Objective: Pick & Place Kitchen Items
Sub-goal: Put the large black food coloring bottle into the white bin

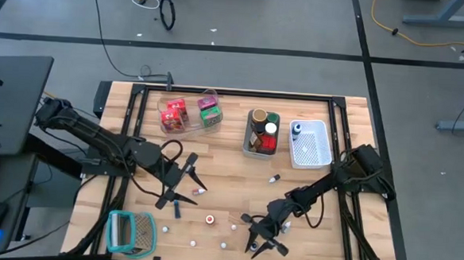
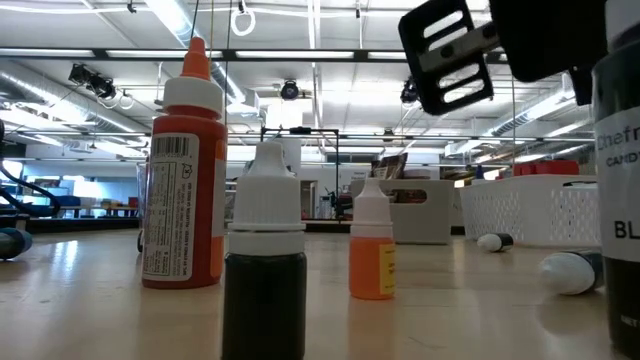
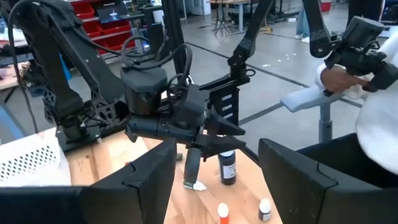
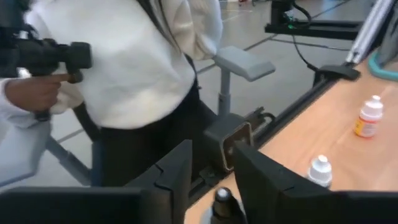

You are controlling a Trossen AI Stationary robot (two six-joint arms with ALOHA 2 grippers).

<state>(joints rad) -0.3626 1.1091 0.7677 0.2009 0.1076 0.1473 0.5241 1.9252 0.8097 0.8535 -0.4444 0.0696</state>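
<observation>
Small capped bottles lie and stand scattered over the table's near half, among them an orange one [image 1: 210, 219] and a dark one lying flat [image 1: 176, 207]. My right gripper [image 1: 260, 240] is near the front edge, low over the table. Its fingers stand on either side of the black cap [image 4: 221, 200] of an upright dark labelled bottle [image 3: 227, 168], with a gap still showing between them. My left gripper [image 1: 185, 178] hangs open above the left-middle of the table and holds nothing. In the low view, orange [image 2: 185, 170] and dark [image 2: 265, 265] bottles stand upright on their bases. My right gripper comes almost level at the dark bottle's black cap [image 4: 221, 200], one finger on each side of it. Whether the fingers touch the cap, I cannot tell. The bottle stands upright on the table.
At the back stand a clear bin [image 1: 186, 128] with red and green packets, a grey bin [image 1: 247, 143] with jars, and a white bin [image 1: 311, 142]. A teal ribbed holder [image 1: 131, 230] sits at the near left. A person in a white top [image 4: 124, 62] stands beyond the front edge.
</observation>
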